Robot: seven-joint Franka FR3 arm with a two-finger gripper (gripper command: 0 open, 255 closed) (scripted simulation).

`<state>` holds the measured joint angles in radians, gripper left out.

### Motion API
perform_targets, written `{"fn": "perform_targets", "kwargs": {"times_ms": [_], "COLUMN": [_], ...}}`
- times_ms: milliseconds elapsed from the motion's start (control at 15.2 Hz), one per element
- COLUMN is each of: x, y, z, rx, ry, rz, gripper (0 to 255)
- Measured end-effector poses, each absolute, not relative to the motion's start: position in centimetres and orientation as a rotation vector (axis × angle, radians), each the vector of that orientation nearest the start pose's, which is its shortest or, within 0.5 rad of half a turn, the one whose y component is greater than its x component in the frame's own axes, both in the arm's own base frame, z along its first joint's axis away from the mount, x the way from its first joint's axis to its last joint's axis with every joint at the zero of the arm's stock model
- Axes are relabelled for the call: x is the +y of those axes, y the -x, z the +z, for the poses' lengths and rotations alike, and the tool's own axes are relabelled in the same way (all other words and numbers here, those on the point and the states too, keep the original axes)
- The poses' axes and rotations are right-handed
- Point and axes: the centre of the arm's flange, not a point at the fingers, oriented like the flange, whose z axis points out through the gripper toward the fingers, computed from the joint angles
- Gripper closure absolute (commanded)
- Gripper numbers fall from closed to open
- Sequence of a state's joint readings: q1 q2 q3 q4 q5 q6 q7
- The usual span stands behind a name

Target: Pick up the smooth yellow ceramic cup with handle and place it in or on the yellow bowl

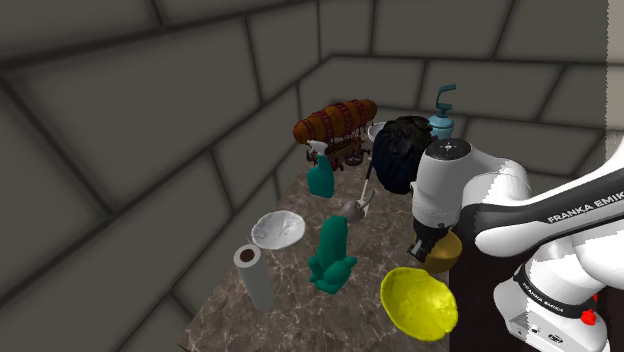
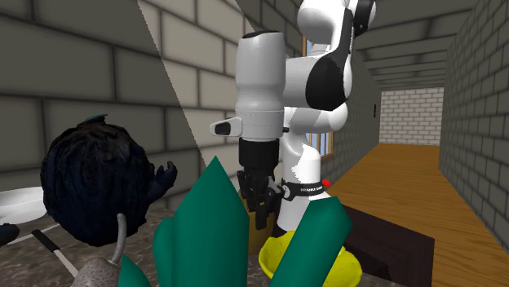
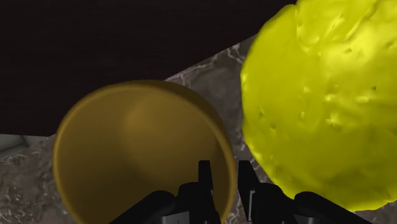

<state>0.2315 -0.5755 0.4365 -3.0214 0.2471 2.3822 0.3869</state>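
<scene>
the gripper [image 3: 224, 169] sits over the ochre-yellow cup [image 3: 130, 149], its fingers [image 3: 205, 183] drawn close and pinching the cup's wall, one inside the rim and one outside. the cup stands mouth-up at the marble tabletop [image 3: 207, 71] edge, with a black area beyond; no handle can be seen. the bumpy bright yellow bowl [image 3: 324, 95] lies just beside the cup, on the outer finger's side. i judge the coming move to be a short lift and carry across that side.
</scene>
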Motion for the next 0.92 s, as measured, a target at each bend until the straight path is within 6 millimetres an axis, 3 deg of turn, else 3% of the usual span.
{"fn": "perform_targets", "kwargs": {"times_ms": [924], "x": [15.3], "y": [-24.1], "z": [35.0], "rx": [-0.030], "ry": [3.243], "rz": [0.066], "gripper": [255]}}
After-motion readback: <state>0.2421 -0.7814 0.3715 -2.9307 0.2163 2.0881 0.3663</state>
